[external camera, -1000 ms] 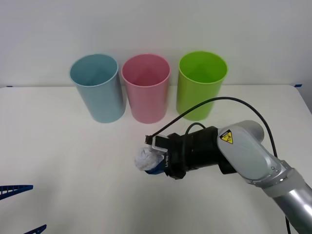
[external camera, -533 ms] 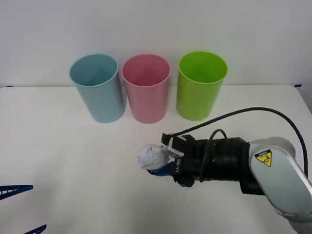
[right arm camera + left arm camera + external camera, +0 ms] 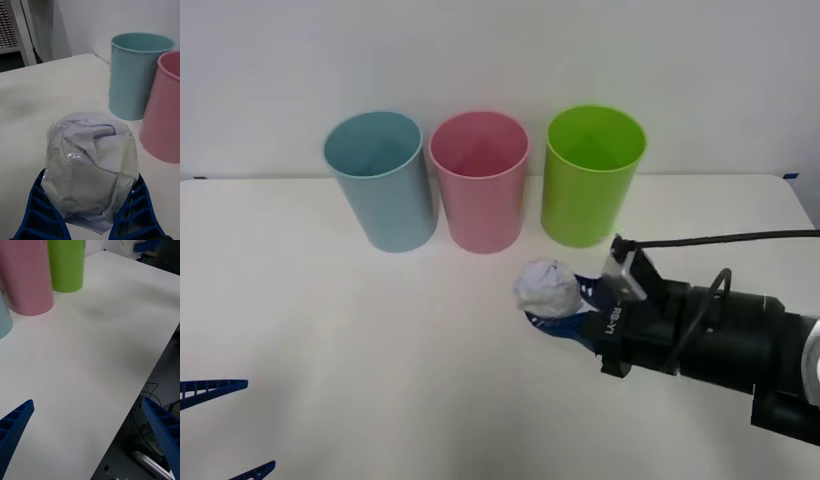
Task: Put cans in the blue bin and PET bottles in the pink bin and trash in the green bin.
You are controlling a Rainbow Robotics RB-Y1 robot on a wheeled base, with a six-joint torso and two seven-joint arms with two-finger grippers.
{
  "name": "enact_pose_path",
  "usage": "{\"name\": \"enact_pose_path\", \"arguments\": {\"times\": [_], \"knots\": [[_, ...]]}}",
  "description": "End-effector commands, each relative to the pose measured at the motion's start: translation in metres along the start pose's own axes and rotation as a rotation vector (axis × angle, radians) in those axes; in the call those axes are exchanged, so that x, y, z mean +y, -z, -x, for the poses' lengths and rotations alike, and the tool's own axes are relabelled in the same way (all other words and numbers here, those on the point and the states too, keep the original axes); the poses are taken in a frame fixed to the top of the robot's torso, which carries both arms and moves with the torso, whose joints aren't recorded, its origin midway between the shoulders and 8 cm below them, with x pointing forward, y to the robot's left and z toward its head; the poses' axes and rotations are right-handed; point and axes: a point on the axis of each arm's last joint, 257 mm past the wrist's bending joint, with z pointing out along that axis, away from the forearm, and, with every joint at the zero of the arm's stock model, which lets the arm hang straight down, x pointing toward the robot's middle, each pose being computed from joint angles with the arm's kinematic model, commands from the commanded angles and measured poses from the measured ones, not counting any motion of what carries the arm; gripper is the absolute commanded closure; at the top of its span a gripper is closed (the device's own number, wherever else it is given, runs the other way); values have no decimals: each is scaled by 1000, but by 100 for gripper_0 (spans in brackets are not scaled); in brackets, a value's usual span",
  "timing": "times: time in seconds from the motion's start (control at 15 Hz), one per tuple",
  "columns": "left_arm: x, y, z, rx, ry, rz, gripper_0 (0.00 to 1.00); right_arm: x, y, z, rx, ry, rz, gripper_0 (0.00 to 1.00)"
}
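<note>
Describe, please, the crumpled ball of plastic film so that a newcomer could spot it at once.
Three tall round plastic bins stand in a row on the white table. In front of the lime-green bin, the right gripper holds the trash, a small, wrinkly, whitish, see-through ball of film, far smaller than any bin.

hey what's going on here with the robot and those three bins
The right gripper is shut on the trash, a crumpled ball of plastic film, held in front of the green bin. The blue bin and pink bin stand in a row to its left. The left gripper waits open at the table's near edge.
</note>
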Motion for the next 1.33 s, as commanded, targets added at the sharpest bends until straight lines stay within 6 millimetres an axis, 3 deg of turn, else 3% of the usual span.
{"name": "enact_pose_path", "arguments": {"times": [0.07,0.4,0.87,1.0,1.33], "knots": [[0,0,0,0,0,0,0,-19,17,21,-57,2,-61,100],[0,0,0,0,0,0,0,-41,18,56,-125,-38,-124,100],[0,0,0,0,0,0,0,-117,9,104,-124,-80,-375,100],[0,0,0,0,0,0,0,-138,9,110,-114,-101,-434,100],[0,0,0,0,0,0,0,-184,9,98,-51,-115,-536,100]]}}
